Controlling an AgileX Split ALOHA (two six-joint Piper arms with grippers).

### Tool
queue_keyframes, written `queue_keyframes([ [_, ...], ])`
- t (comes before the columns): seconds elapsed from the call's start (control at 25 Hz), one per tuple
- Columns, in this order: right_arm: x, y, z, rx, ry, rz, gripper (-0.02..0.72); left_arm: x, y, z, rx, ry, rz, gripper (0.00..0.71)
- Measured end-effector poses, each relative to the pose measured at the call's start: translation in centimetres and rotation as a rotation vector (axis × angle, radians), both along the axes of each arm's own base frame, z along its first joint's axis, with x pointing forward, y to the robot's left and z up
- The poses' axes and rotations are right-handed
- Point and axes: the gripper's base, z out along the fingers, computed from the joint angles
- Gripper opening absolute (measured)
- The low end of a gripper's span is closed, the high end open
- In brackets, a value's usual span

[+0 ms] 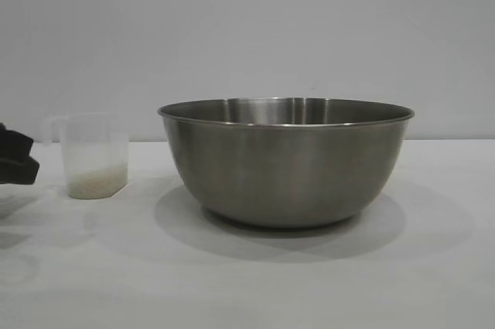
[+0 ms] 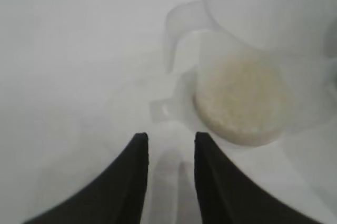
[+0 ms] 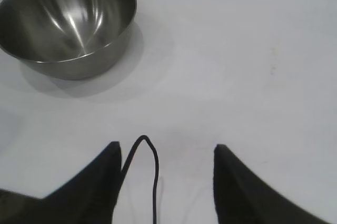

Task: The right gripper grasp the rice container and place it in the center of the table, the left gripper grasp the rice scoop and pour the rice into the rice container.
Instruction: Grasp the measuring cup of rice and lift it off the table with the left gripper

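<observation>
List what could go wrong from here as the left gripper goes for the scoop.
1. The rice scoop is light plastic and stands free on the table; the left gripper, open and close to its handle, might nudge or tip it, spilling the rice.
2. The handle looks thin and translucent, so the narrow jaws may close off-centre and slip.
3. The rice container has a high rim; a low pour could knock it.

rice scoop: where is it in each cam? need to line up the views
Exterior: rice scoop stands at left, apart from the rice container, left gripper at its outer side.
Left wrist: upper right, rice inside, just past the open left gripper.
Right wrist: not in view.
Shared landmark: the white table.
</observation>
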Motion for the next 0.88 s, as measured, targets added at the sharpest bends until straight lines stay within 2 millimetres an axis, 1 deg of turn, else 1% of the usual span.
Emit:
queue_keyframes([
  [0.4,0.0,0.0,0.0,0.0,0.0,0.0,0.377,2.9,-0.4,0.4,0.004,-0.051,0.001,0.216],
  [0.6,0.0,0.0,0.0,0.0,0.0,0.0,0.377,3.4,-0.6,-0.3,0.009,-0.039,-0.026,0.216],
  [0.88,0.0,0.0,0.0,0.0,0.0,0.0,0.377,3.9,-0.7,0.2,-0.001,-0.078,-0.026,0.216],
])
